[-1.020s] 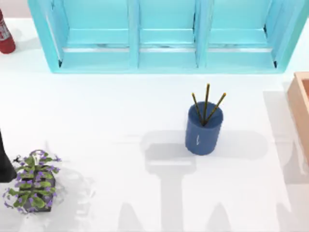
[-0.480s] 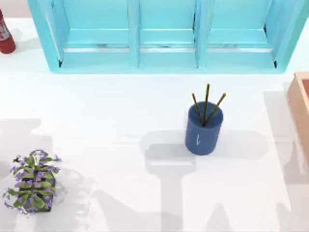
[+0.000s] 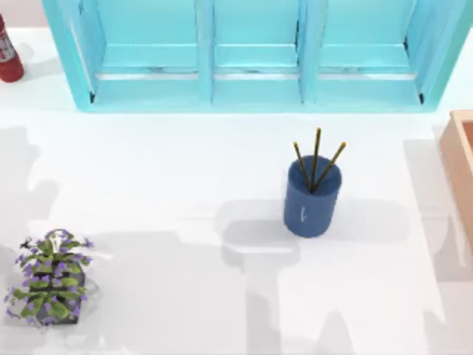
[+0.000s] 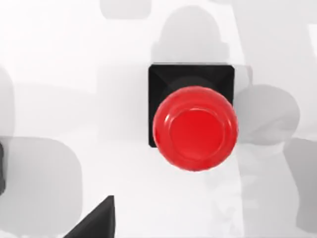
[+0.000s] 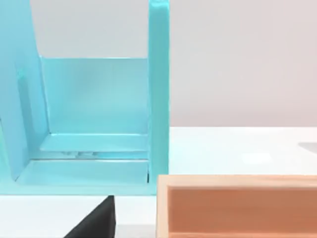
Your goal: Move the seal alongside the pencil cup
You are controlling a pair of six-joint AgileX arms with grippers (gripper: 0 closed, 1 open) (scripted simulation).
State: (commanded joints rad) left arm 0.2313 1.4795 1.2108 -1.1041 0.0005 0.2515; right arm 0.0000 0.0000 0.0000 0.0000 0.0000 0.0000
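The seal (image 4: 194,126), a glossy red rounded knob on a square black base, stands upright on the white table right under my left wrist camera. A dark part of my left gripper (image 4: 94,222) juts in at the edge of that view, apart from the seal. The pencil cup (image 3: 311,200), dark blue with a small white mark and three thin pencils, stands right of the table's middle in the top view. A dark part of my right gripper (image 5: 94,220) shows in the right wrist view, facing the shelf and the wooden box.
A turquoise shelf unit (image 3: 251,89) runs along the back. A red extinguisher (image 3: 7,55) stands at the back left. A potted plant with purple flowers (image 3: 50,277) sits at the front left. A light wooden box (image 3: 460,166) lies at the right edge.
The dark piece of my left arm at the top view's left edge has gone out of the picture. Its shadow has spread over the table's front left.
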